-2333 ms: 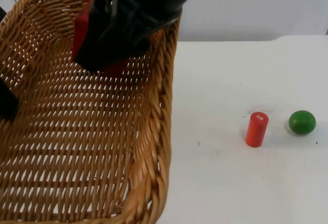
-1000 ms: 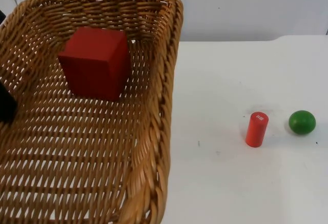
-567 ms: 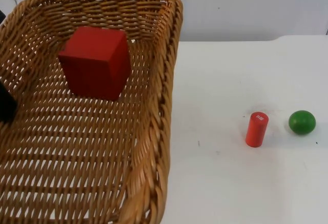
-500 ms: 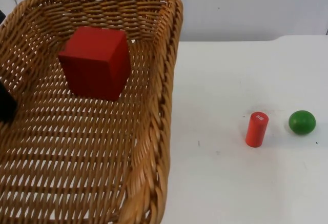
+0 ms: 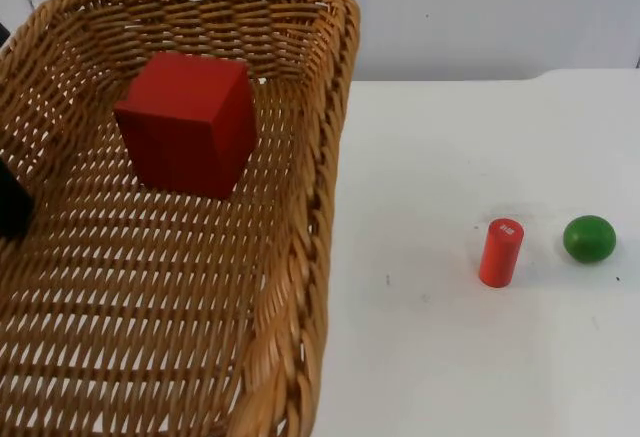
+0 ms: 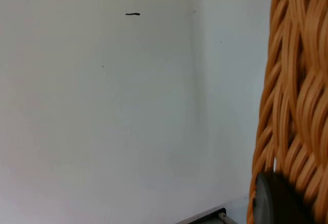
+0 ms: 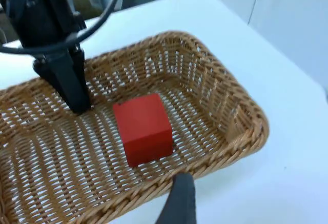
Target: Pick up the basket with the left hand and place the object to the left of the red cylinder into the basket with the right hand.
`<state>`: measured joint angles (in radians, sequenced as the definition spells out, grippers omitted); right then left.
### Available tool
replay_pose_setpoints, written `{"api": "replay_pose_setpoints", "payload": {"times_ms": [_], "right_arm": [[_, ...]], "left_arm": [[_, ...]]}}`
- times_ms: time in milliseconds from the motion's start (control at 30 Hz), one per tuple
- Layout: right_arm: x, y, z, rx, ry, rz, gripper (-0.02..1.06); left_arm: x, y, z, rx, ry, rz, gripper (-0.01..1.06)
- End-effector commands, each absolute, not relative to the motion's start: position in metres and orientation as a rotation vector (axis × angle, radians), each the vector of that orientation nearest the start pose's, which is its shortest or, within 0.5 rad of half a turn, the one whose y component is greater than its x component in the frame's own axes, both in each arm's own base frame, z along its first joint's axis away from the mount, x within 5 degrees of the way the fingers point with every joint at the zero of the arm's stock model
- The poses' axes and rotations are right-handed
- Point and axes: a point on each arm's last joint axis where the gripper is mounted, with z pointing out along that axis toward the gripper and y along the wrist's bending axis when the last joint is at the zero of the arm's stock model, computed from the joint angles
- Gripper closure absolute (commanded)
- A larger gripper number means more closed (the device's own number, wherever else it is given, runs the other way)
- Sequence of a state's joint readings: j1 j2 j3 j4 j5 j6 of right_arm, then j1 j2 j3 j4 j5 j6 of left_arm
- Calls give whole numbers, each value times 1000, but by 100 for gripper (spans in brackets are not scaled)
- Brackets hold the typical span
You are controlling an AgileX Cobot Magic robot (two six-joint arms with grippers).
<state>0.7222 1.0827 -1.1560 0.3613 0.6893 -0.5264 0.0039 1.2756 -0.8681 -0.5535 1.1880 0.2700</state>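
The wicker basket [image 5: 310, 257] hangs raised over the table's left side, close under the top camera. My left gripper [image 5: 12, 207] is shut on its left rim; the right wrist view shows that gripper [image 7: 77, 98] clamped on the far rim, and the weave of the basket [image 6: 292, 106] runs beside its fingertip [image 6: 277, 201]. A red cube [image 5: 188, 122] lies inside the basket toward its back, also seen as the cube [image 7: 143, 127]. The red cylinder [image 5: 500, 252] stands on the table at the right. My right gripper [image 7: 179, 203] hovers above and beside the basket [image 7: 241, 126], apart from the cube.
A green ball [image 5: 589, 238] lies just right of the red cylinder. The white table [image 5: 450, 157] stretches between basket and cylinder, and the grey partition wall [image 5: 480, 7] closes the back.
The right gripper, which was down in the basket at the red cube, has let it go and drawn up out of the top view. The cube stays in the basket.
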Motion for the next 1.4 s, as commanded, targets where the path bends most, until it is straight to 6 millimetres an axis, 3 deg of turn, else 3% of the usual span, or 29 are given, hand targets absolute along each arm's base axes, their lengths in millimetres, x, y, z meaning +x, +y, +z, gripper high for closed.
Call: {"api": "replay_pose_setpoints", "payload": {"times_ms": [0, 333, 600, 1033, 1367], "right_arm": [[149, 156, 413, -1092, 1778, 510, 36], [134, 143, 420, -1083, 1745, 512, 36], [126, 137, 414, -1103, 1750, 509, 36], [125, 137, 414, -1105, 1756, 515, 36], [124, 137, 413, -1082, 1794, 543, 36]], "left_arm": [[208, -47, 271, 113, 2891, -793, 105], [208, -47, 271, 133, 2887, -791, 105], [212, -46, 271, 144, 2848, -763, 105], [221, -44, 271, 104, 2771, -708, 105], [246, -47, 247, 119, 2762, -773, 105]]}}
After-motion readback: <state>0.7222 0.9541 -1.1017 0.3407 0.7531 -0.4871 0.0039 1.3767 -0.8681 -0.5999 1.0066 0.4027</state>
